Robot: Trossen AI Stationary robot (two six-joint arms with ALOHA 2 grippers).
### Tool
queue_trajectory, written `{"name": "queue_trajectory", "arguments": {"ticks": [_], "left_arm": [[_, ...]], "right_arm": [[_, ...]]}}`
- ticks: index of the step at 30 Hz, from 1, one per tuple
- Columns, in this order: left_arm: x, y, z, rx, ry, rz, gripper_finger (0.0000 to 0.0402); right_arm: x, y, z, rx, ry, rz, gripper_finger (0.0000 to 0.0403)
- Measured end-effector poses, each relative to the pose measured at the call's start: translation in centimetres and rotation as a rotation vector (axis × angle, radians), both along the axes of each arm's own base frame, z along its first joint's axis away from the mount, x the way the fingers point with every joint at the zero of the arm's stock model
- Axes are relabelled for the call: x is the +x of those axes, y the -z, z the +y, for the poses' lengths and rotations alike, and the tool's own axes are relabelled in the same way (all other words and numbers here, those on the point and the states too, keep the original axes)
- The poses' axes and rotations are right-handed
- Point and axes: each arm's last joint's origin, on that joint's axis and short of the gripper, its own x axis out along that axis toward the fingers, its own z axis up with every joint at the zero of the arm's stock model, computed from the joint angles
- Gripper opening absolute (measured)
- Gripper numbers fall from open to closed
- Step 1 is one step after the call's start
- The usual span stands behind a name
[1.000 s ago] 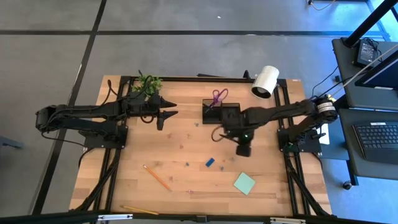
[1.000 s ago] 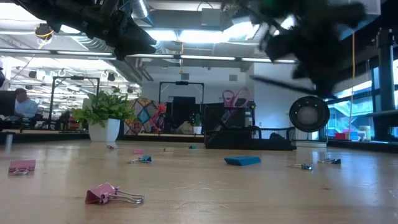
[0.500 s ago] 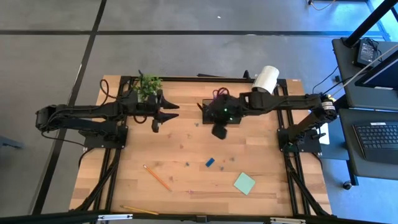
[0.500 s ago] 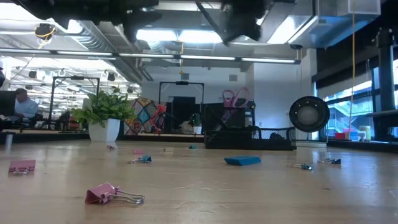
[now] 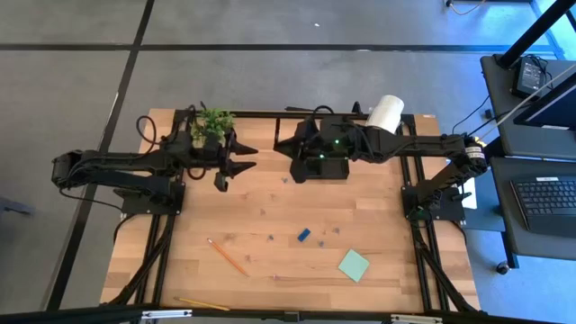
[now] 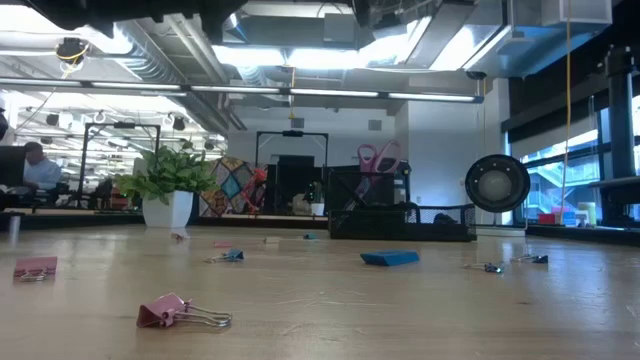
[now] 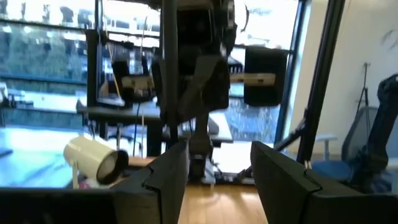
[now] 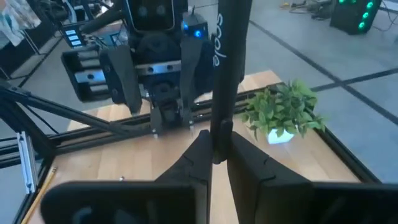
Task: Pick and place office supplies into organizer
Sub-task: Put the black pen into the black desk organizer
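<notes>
While the right gripper point(image 8: 216, 163) is poised left of the organizer point(image 5: 335, 168) at the table's far edge, a black pen point(image 8: 225, 68) is pinched upright between its narrowly closed fingers. The pen is held near its lower end, so most of its length stands free above the grip. Purple scissors point(image 6: 372, 160) are seen standing in the organizer in the low view.

Risks, judged from this pose:
- With so little of the pen clamped, it could pivot or slip in the fingers during descent.
- Which compartment is meant cannot be told; if a wall is struck, the pen could be knocked out or the light organizer shoved.
- On release a tilted pen could tip over the rim onto the table point(image 5: 270, 216).

The left gripper point(image 7: 214, 180) waits open, raised beside the plant point(image 5: 213, 122). A pencil point(image 5: 229, 256), blue block point(image 5: 304, 236) and sticky pad point(image 5: 354, 265) remain on the table, well apart from the organizer.
</notes>
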Motion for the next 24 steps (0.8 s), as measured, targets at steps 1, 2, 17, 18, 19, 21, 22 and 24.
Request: {"name": "queue_trajectory", "arguments": {"ticks": [1, 2, 17, 18, 19, 21, 22, 24], "left_arm": [[0.0, -0.1, 0.0, 0.004, -0.009, -0.008, 0.0169], [0.0, -0.1, 0.1, 0.009, -0.029, -0.011, 0.0169], [2.7, 0.7, 0.8, -0.079, -0.045, 0.083, 0.0169], [2.9, 0.7, 0.8, -0.086, -0.044, 0.086, 0.0169], [3.1, 0.8, 0.9, -0.089, -0.046, 0.092, 0.0169], [3.5, 0.9, 1.1, -0.092, -0.051, 0.103, 0.0169], [3.6, 1.0, 1.1, -0.094, -0.052, 0.109, 0.0169], [3.9, 1.1, 1.3, -0.097, -0.057, 0.120, 0.0169]], "right_arm": [[0.0, 0.0, 0.0, 0.008, 0.002, 0.000, 0.0036], [0.0, 0.0, 0.0, 0.015, -0.002, 0.000, 0.0037], [2.1, 3.0, 0.5, 0.045, -0.024, 0.090, 0.0037], [2.2, 3.1, 0.5, 0.045, -0.025, 0.085, 0.0037], [2.2, 3.2, 0.6, 0.049, -0.031, 0.091, 0.0037], [2.3, 3.4, 0.6, 0.057, -0.049, 0.096, 0.0037], [2.4, 3.4, 0.6, 0.058, -0.052, 0.094, 0.0038], [2.4, 3.5, 0.8, 0.060, -0.056, 0.104, 0.0038]]}}
